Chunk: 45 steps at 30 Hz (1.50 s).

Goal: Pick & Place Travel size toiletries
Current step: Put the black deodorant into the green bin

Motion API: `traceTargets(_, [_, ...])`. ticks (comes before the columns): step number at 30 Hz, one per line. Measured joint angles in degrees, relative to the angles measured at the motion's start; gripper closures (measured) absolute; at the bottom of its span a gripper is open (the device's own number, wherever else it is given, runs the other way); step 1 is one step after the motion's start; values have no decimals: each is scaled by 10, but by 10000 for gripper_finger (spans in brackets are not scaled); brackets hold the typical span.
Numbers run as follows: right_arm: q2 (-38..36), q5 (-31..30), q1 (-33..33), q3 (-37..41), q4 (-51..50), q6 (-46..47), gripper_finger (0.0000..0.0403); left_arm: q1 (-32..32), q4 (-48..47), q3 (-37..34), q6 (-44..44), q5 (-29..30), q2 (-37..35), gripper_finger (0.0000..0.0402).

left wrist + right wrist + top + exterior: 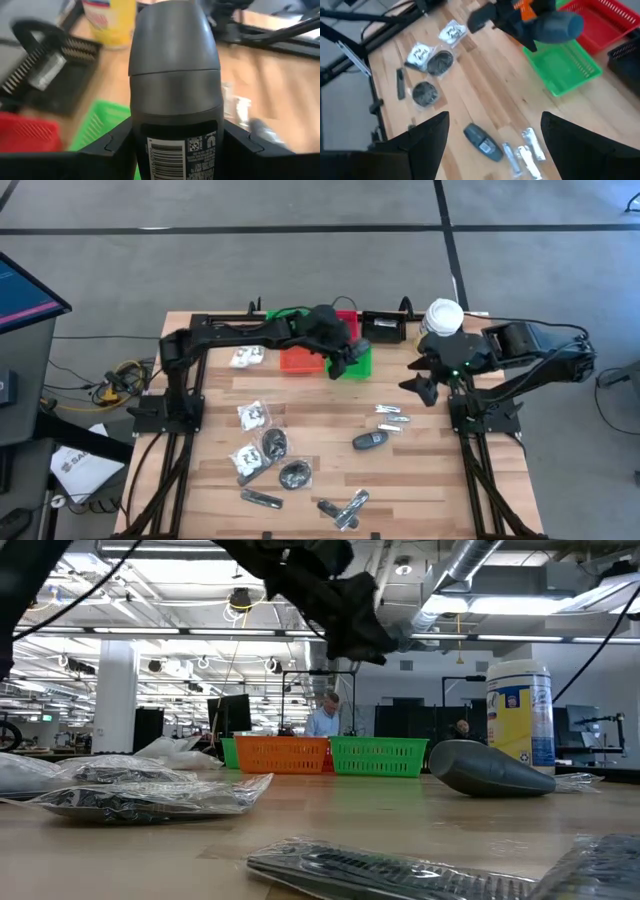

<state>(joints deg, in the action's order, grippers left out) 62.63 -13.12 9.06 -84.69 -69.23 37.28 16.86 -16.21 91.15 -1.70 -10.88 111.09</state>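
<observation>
My left gripper [347, 362] is shut on a dark grey oval toiletry [175, 75] and hangs above the green tray [362, 360]; the right wrist view shows that toiletry [561, 25] over the green tray [565, 65]. My right gripper [424, 383] stands open in the air near the white canister [443, 317], with nothing between its fingers. Another grey oval [370, 441] lies flat on the table, beside silvery sachets [392, 418]. Clear packets [253, 416] and black round pieces [295, 473] lie on the table's left half. My left gripper pinches the grey toiletry's barcode end [175, 150] between its two fingers [117, 145], one on each side. The rounded cap end [172, 35] sticks out ahead of the fingers. The gripper slants down from the table's left, and the toiletry is lifted clear, above the green tray.
An orange tray [300, 360], a red tray [345, 320] and a black tray [382, 328] stand along the far edge beside the green one. Slim wrapped items [345, 508] lie near the front edge. Bare wood shows between the trays and the sachets.
</observation>
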Motion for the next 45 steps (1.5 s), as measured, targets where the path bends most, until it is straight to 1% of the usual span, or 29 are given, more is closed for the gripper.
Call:
traceTargets(4, [-20, 20, -7, 27, 2, -27, 97, 0, -37, 50, -59, 50, 49, 211])
traceTargets(8, [-31, 41, -21, 59, 12, -44, 97, 0, -64, 83, -110, 77, 94, 211])
traceTargets(12, [-47, 43, -31, 97, 28, -49, 97, 3, -95, 103, -148, 99, 132, 211])
traceTargets(14, [-54, 47, -40, 112, 39, -48, 97, 4, -117, 106, -161, 101, 143, 211])
traceTargets(20, [-62, 59, -58, 125, 79, -50, 97, 4, -117, 108, -194, 145, 150, 210])
traceTargets(29, [-55, 65, -83, 126, 140, -87, 97, 3, -114, 96, -205, 145, 151, 210])
traceTargets(31, [-55, 73, -88, 126, 141, -92, 97, 1, -112, 90, -205, 145, 151, 210])
traceTargets(41, [-55, 74, -106, 126, 145, -103, 97, 1, -101, 81, -204, 138, 151, 207])
traceTargets(45, [-55, 74, -109, 126, 144, -105, 97, -1, -101, 80, -204, 130, 166, 207])
